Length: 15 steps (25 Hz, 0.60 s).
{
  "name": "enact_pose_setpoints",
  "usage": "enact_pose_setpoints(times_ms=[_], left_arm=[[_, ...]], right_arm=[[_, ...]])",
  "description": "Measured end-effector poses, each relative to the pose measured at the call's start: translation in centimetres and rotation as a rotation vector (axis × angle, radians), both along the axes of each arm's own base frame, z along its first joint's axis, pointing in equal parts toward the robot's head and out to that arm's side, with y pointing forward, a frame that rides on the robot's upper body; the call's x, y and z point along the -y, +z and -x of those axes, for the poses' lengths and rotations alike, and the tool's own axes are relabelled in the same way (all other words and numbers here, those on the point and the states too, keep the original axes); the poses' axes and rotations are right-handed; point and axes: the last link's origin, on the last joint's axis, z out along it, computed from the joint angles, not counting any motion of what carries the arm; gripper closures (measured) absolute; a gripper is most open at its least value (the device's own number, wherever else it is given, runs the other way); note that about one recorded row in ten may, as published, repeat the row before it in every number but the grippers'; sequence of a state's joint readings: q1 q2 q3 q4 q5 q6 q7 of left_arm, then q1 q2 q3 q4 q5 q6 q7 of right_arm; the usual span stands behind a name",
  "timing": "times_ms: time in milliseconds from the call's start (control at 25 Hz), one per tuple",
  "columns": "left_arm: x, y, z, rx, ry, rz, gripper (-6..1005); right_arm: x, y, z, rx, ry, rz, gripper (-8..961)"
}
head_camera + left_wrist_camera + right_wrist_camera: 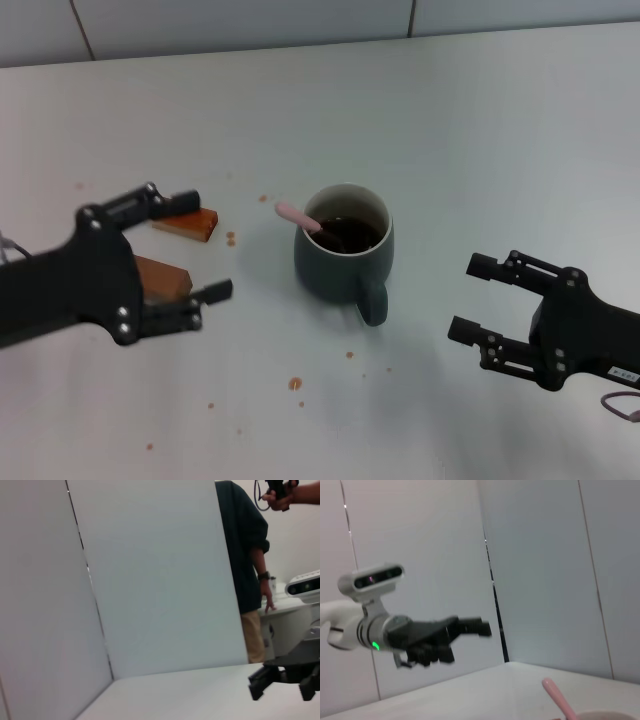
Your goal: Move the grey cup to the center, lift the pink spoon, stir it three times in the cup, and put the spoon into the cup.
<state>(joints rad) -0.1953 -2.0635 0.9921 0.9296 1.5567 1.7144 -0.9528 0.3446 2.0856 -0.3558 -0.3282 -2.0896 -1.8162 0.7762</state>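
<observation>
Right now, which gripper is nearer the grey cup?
Left. The left gripper hangs open beside the grey cup, over the brown blocks; the right gripper is open, slightly farther off.

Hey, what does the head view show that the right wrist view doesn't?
Only the head view shows the whole grey cup with its dark liquid and handle, two brown blocks by the left tool, brown drips on the table, and the right tool, open and empty, off to the cup's side.

Only the right wrist view shows the camera above the left arm.

Both show the pink spoon resting in the cup, the cup's rim, and the open left tool.
</observation>
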Motion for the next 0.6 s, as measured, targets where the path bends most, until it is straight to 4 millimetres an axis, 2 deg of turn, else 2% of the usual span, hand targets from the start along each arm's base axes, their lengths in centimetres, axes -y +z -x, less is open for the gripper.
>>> enact_pose_setpoints(times_ms=[40, 160, 360, 600], left_arm=[[0.5, -2.2, 0.9, 0.038, 0.033, 0.048, 156], [0.9, -3.2, 1.2, 0.054, 0.042, 0.067, 157], [1.1, -4.3, 1.8, 0.064, 0.071, 0.073, 158], [1.3, -4.7, 2.1, 0.058, 0.071, 0.060, 155]], right_arm=[[0.0, -0.1, 0.1, -0.004, 0.006, -0.008, 211], [0.0, -0.5, 0.6, -0.016, 0.031, -0.027, 211], [-0.3, -0.8, 0.9, -0.019, 0.043, -0.029, 210], [-0.3, -1.0, 1.0, -0.022, 0.048, -0.032, 210]])
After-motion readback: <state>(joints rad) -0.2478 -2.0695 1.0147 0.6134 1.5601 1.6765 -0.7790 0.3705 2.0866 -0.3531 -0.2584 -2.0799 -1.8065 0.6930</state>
